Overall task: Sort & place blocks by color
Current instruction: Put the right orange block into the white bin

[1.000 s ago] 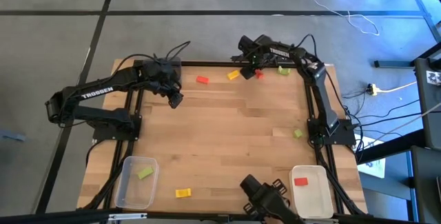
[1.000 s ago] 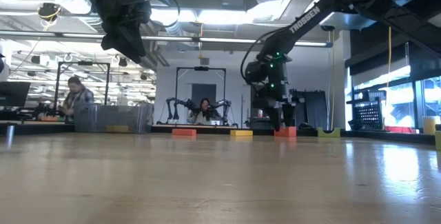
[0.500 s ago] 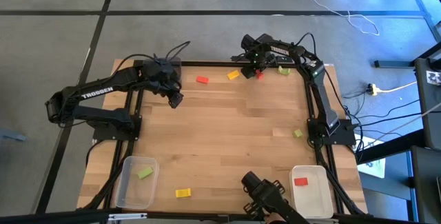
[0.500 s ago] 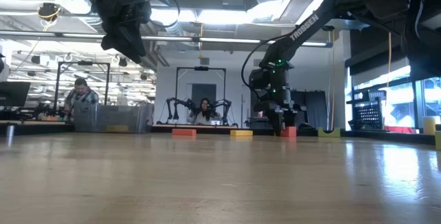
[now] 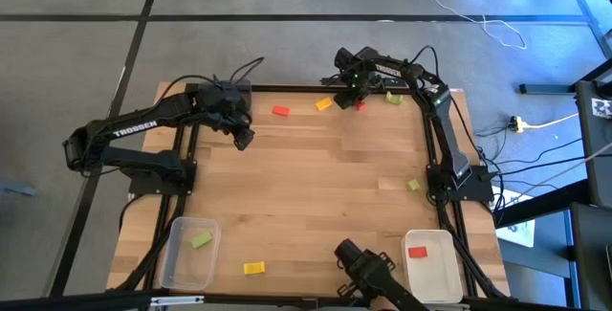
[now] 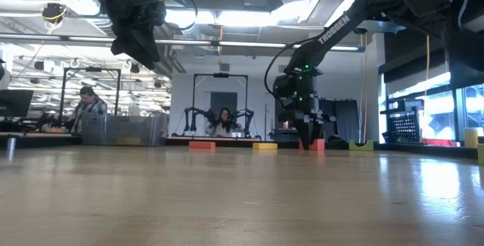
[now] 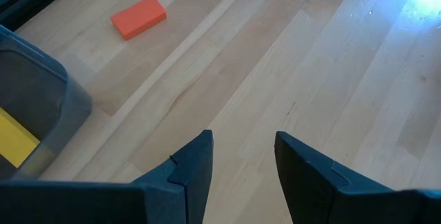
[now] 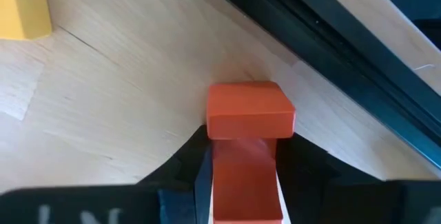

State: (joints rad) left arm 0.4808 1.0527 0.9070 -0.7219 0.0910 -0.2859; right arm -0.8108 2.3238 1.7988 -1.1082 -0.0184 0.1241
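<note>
At upper centre of the high view, the right gripper had just clamped onto the red block by the table's far edge; pickup appeared secured. Left gripper waited upper left, parted and empty.
</note>
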